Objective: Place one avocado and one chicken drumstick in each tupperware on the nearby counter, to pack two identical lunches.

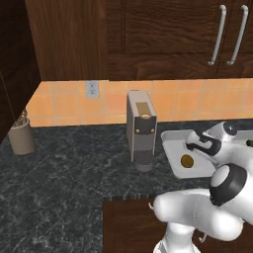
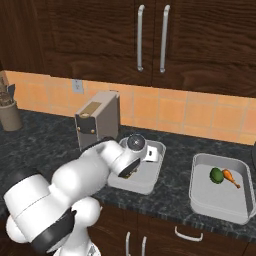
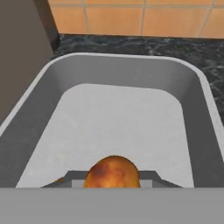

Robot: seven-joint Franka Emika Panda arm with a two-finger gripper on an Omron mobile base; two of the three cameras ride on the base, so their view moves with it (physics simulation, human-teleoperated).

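A grey tupperware (image 1: 170, 143) (image 2: 152, 175) (image 3: 39, 109) stands on the black marbled counter (image 1: 74, 173) (image 2: 40, 140), right of the coffee machine. My gripper (image 1: 189, 156) (image 2: 129, 173) (image 3: 113, 183) hangs inside its rim, shut on a brown chicken drumstick (image 1: 187, 160) (image 3: 113, 171). In the hand view the drumstick sits low between the fingers, above the tub's bare white floor. A second tupperware (image 2: 200, 195) farther right holds a green avocado (image 2: 216, 175) and an orange chicken drumstick (image 2: 231, 177).
A grey coffee machine (image 1: 141, 128) (image 2: 95, 120) stands close to the left tub's left wall. A utensil jar (image 1: 22, 136) (image 2: 9, 115) is at the far left. Dark wall cabinets with silver handles (image 2: 150, 37) hang above; drawer fronts (image 2: 190, 232) run below the counter edge.
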